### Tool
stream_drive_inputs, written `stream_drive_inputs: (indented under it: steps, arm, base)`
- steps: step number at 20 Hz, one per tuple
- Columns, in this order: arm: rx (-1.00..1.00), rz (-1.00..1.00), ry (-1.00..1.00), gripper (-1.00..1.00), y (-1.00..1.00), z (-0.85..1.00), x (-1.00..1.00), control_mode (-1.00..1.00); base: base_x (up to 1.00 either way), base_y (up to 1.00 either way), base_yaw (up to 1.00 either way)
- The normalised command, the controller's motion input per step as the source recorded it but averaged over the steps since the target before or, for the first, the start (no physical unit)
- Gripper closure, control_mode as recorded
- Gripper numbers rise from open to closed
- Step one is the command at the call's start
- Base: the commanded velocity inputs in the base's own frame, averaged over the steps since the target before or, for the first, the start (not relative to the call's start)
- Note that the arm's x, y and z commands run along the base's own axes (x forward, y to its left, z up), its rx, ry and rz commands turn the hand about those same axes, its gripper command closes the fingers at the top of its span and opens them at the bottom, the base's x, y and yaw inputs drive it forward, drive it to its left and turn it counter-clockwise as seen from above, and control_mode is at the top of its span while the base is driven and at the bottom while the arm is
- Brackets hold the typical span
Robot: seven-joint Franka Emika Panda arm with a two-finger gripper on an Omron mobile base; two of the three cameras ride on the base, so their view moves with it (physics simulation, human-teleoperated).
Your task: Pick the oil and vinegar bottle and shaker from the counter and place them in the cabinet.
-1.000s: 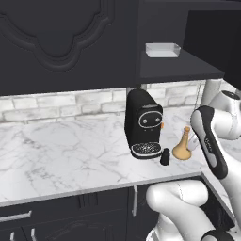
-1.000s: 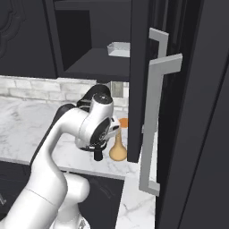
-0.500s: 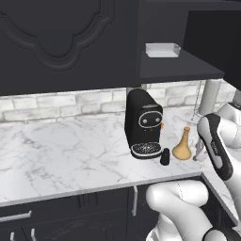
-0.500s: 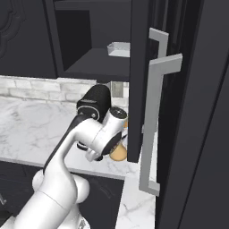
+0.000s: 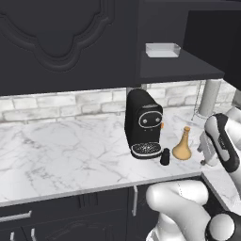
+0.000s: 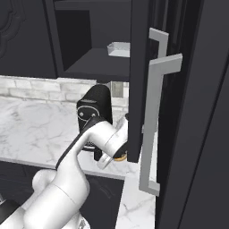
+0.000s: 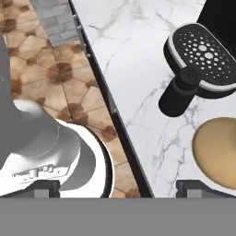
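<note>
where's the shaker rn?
In the left base view the shaker stands on the counter near its front edge, between the coffee machine's drip tray and the oil and vinegar bottle.

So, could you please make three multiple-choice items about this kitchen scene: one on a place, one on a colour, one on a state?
1. Where does the shaker stand?
A. on the cabinet shelf
B. on the counter, between the coffee machine and the oil and vinegar bottle
C. on the floor

2. What colour is the bottle?
A. tan-orange
B. green
C. white

3. What is the state of the cabinet?
A. door shut
B. door open, both task things inside
C. door open, a pale tray on its shelf

Answers: 1 B, it stands on marble beside the machine's base; 2 A, in both the left base and hand views; 3 C, both things are on the counter.
</note>
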Motion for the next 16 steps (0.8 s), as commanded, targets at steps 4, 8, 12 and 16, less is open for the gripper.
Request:
stream_drive_inputs:
  steps: [4, 8, 12, 16]
  arm:
    - [0.06, 0.16, 0.0, -1.0, -0.24, -0.09, 0.08, -1.0]
    - [0.1, 0.17, 0.0, -1.0, -0.29, -0.02, 0.03, -1.0]
    - [0.09, 0.08, 0.0, -1.0, -0.18, 0.0, 0.17, -1.0]
    - [0.08, 0.0, 0.0, -1.0, -0.14, 0.0, 0.35, -1.0]
  base:
    - [0.0, 0.0, 0.0]
    - [0.0, 0.0, 0.0]
    - [0.0, 0.0, 0.0]
    - [0.0, 0.0, 0.0]
